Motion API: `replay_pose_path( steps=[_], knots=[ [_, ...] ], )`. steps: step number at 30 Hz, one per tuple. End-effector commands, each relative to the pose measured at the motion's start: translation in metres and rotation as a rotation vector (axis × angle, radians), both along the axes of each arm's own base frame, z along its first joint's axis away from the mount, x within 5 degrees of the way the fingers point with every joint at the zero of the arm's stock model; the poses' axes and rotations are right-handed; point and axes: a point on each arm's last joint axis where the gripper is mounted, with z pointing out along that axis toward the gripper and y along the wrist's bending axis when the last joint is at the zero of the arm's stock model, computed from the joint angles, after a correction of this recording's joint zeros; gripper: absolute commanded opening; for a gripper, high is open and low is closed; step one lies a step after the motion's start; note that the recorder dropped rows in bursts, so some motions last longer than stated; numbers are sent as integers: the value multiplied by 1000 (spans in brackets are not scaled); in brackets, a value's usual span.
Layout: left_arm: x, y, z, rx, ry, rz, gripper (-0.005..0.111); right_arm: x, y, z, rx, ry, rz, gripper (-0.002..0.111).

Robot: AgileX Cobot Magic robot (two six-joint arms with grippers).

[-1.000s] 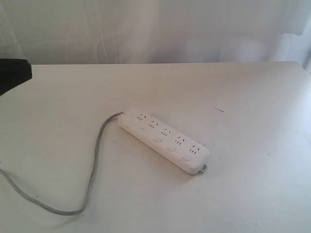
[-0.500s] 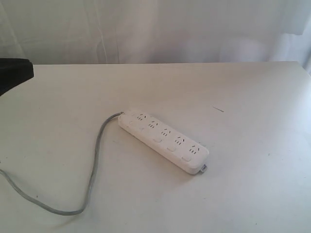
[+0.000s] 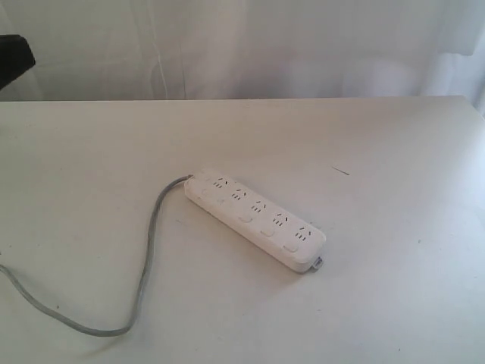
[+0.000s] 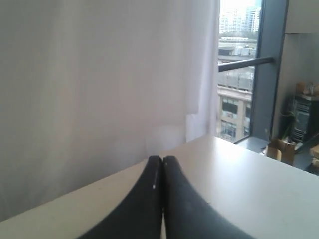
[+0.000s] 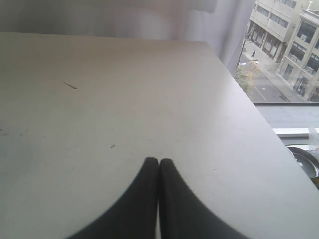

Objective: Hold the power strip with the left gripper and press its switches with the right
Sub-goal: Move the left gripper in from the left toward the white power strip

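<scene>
- So, nearest the camera: the grey cord [image 3: 144, 280] leaves the power strip [image 3: 255, 218] at its far-left end. It runs toward the front of the table [image 3: 394, 303], then curls off to the left edge of the exterior view.
- The power strip lies flat on the white table, roughly mid-table and diagonal. Its cord end sits farther back; its free end is nearer the camera and to the right.
- Five outlets face up in a row. The switches [image 3: 267, 232] run along the strip's near long side, one per outlet.
- A small dark mark [image 3: 340, 171] sits on the table beyond the strip and to its right, apart from it.
- Wrist view, the left gripper [image 4: 162, 160]: jaws pressed together, empty, over a table edge with curtain and window behind.
- Wrist view, the right gripper [image 5: 158, 162]: fingers closed tip to tip, holding nothing, above bare table, with the dark mark ahead of it.
- A dark shape [image 3: 14, 59] sits at the far-left edge, well behind the strip's cord end; cannot tell what part it is.
- Farthest back, the white curtain [image 3: 242, 45] hangs behind the table.
</scene>
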Motion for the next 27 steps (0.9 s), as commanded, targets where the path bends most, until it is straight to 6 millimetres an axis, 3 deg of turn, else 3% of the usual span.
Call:
replay_pose_path(
  steps=[1, 7, 15, 24, 27],
  knots=[
    [1, 9, -17, -7, -72, 112, 0, 0, 0, -1, -10, -8, 3, 0],
    [4, 22, -50, 120, 18, 291, 0, 0, 0, -1, -10, -8, 3, 0],
    [-3, 32, -83, -50, 151, 397, 0, 0, 0, -1, -10, -8, 3, 0],
    [-7, 30, -90, 7, 108, 378, 0, 0, 0, -1, -10, -8, 3, 0],
    [-6, 23, -83, 61, 78, 307, 0, 0, 0, -1, -10, -8, 3, 0]
  ],
)
